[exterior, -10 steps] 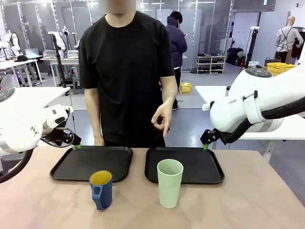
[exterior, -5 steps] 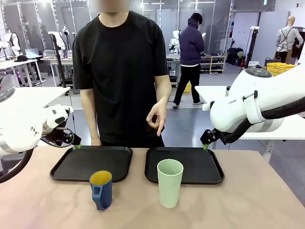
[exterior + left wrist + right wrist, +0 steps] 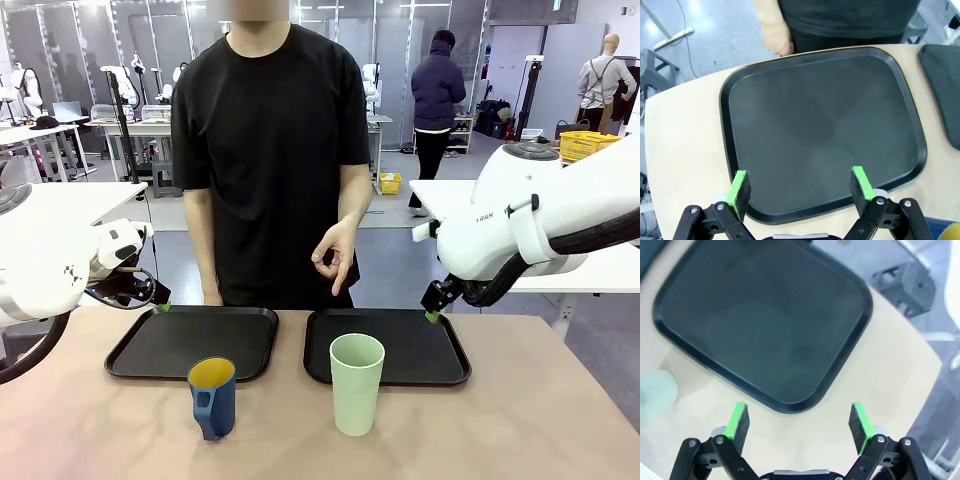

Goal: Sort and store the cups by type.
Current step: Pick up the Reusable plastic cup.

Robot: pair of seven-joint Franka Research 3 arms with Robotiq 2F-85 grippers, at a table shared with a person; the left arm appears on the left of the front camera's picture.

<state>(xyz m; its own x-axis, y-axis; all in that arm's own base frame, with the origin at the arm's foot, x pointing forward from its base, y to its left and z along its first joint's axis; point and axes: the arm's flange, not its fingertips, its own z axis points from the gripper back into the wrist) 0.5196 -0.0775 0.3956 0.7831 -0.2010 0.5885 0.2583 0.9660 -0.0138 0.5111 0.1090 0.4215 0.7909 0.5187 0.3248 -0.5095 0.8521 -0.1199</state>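
Cups stand upright, pale green tumbler and blue yellow-lined mug; left end effector, right end effector released.

Your right gripper has turned a little, and its green tip still sits by the corner of the tray next to it. The big white joint above it has leaned a bit toward the middle. The person across from your grippers has stepped a little sideways, and their hand has moved with them. Far behind, another person has walked across the room.
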